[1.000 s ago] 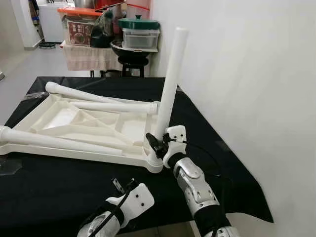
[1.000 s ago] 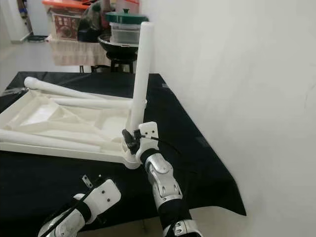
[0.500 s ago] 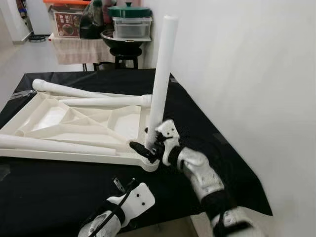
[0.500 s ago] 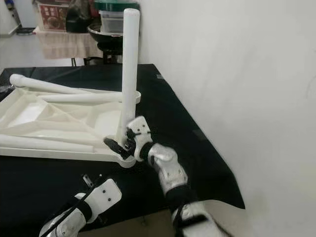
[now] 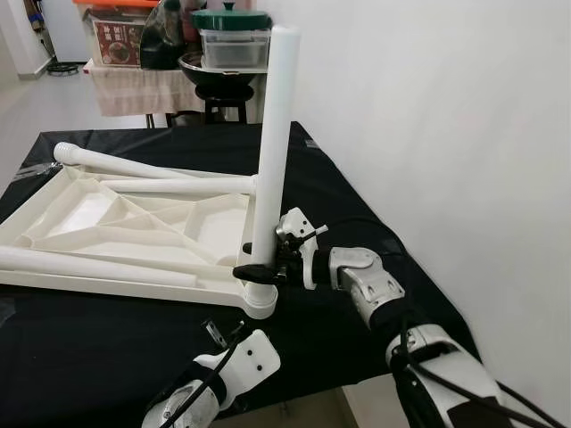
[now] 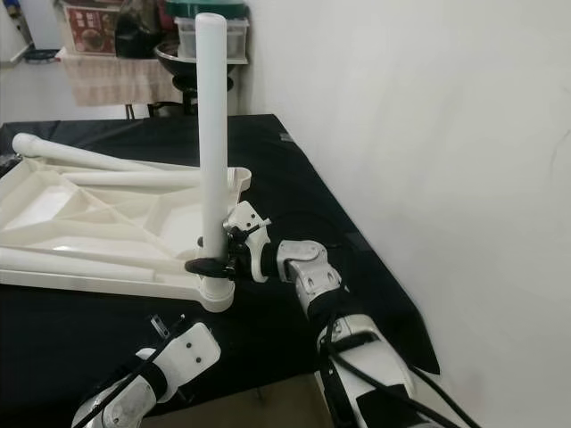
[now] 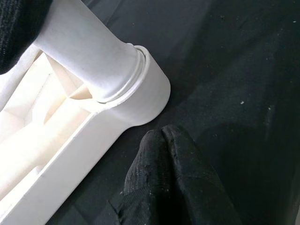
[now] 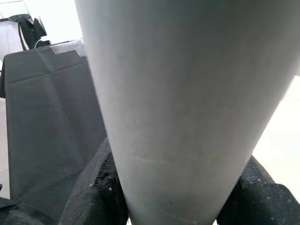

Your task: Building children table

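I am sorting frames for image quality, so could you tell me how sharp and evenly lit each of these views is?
Left eye view: sharp, evenly lit, the white wall bright. Right wrist view: the table leg looms close and soft, with a washed-out background and the right end effector clamped on it. Left wrist view: the corner socket reads clearly, the near black fingers slightly soft.

- The upright white plastic table leg (image 5: 272,152) looks smooth with a faint satin sheen.
- The upturned cream plastic tabletop (image 5: 134,223) is moulded with ribs and slightly glossy.
- The black cloth table cover (image 5: 348,223) is matt, creased and speckled with lint.
- The right gripper (image 5: 259,270) has matt black, finely textured fingers (image 8: 93,197) under a glossy white shell.
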Controlling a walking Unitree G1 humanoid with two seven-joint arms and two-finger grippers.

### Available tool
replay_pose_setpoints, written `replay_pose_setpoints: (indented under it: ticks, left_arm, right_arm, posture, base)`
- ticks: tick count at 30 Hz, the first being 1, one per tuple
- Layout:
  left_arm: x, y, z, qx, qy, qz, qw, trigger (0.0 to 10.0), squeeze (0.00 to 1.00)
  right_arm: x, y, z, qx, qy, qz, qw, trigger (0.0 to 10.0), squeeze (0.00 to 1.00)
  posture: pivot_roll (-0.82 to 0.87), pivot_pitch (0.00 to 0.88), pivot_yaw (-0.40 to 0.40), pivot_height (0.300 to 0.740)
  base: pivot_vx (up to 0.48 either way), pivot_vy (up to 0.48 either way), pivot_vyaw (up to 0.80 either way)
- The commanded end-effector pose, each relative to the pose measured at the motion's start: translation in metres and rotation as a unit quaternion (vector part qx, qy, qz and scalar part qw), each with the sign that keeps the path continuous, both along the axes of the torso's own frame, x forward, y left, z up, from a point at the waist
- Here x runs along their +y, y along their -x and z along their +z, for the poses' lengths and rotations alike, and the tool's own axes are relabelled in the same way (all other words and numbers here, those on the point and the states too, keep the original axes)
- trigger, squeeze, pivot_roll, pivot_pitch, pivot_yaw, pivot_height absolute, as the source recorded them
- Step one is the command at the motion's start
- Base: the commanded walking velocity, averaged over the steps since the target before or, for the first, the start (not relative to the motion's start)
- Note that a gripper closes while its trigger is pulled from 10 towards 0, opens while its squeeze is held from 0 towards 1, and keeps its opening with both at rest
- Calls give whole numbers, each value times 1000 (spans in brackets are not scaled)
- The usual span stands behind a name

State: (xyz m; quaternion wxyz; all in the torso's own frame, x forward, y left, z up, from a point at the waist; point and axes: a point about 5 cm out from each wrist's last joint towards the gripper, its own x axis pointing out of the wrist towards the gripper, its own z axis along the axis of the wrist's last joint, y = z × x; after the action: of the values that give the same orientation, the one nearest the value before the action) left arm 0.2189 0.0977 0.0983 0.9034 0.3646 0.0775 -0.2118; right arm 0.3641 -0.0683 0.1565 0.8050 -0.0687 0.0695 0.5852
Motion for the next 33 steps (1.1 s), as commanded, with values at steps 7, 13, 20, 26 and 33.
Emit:
replay_pose_setpoints:
  ticks: [7,13,20,26,33]
  left_arm:
    - [-5,5,-1,6,2,-4,1000,10000,0]
    - [-6,6,2,-1,-3,-8,1000,10000,0]
    - [-5,7,6,-2,-1,-10,1000,10000,0]
    - [1,-5,16,-38,4,26,999,10000,0]
    - [17,-22,32,-27,87,117,989,10000,0]
  right_arm:
    - [-7,-2,-1,6,-2,-3,1000,0,0]
    - [-20,-9,-12,-17,-4,-172,985,0,0]
    - [-15,29,-52,59,-81,-427,899,0,0]
    - [14,37,-53,10,-78,-368,926,0,0]
    - [-9,26,-39,-5,-61,-414,908,10000,1000]
  posture:
    - [164,0,-100,740]
    - [146,0,-100,740]
    - [154,0,-94,740]
    - [126,0,-81,740]
    - [146,0,-96,740]
  base:
    - [0,0,0]
    - [0,0,0]
    - [0,0,0]
    - [0,0,0]
    - [0,0,0]
